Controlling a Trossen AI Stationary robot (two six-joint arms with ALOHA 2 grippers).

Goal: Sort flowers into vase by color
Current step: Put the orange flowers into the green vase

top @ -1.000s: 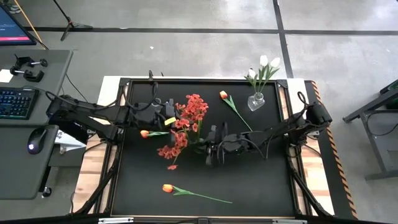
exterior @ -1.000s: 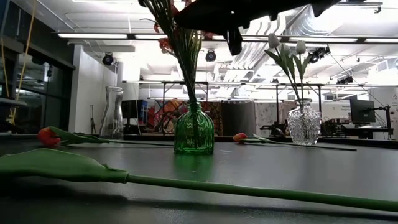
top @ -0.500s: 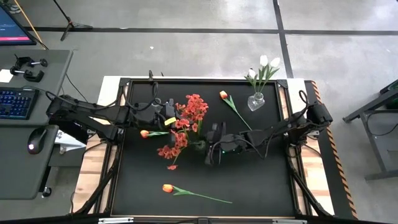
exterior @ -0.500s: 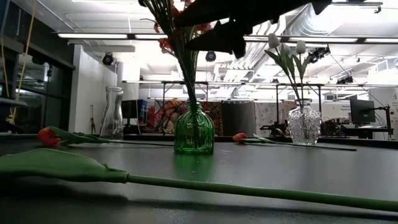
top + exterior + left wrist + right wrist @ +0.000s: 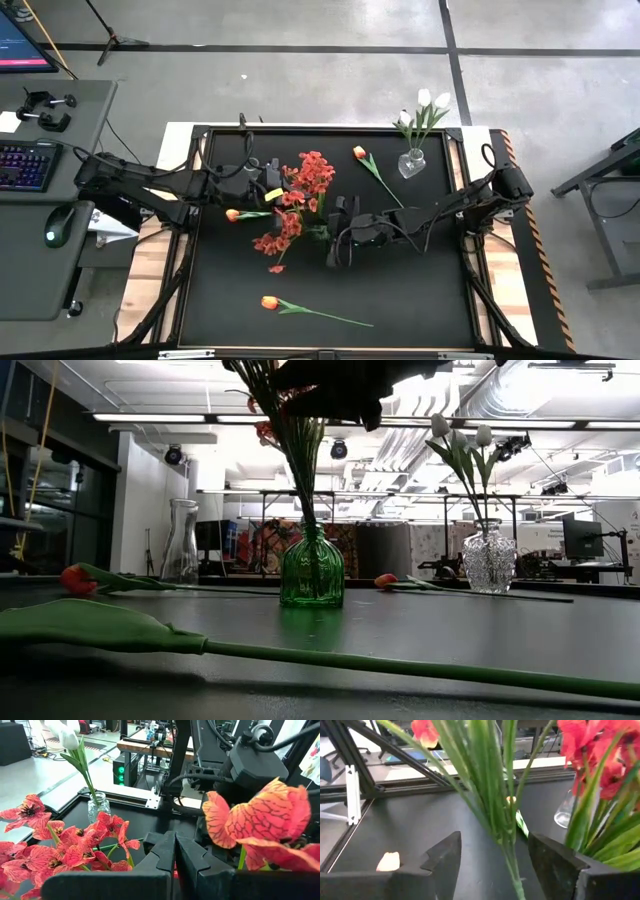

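Stems of the bushy red-orange clustered blossoms [image 5: 300, 195] stand in the ribbed green glass vase [image 5: 312, 572] mid-table. My right gripper [image 5: 495, 857] has its jaws spread wide around the stems, gripping nothing. My left gripper [image 5: 174, 865] waits closed and empty beside the blooms. Three orange tulips [image 5: 268, 302] lie loose; they look light and bendy, so I'd pinch mid-stem.

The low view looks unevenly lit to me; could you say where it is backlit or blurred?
Low view: ceiling lights behind silhouette the right gripper; the green vase stays sharp, and the near orange tulip stem is soft. Right wrist view: the red-orange blossoms are smeared.
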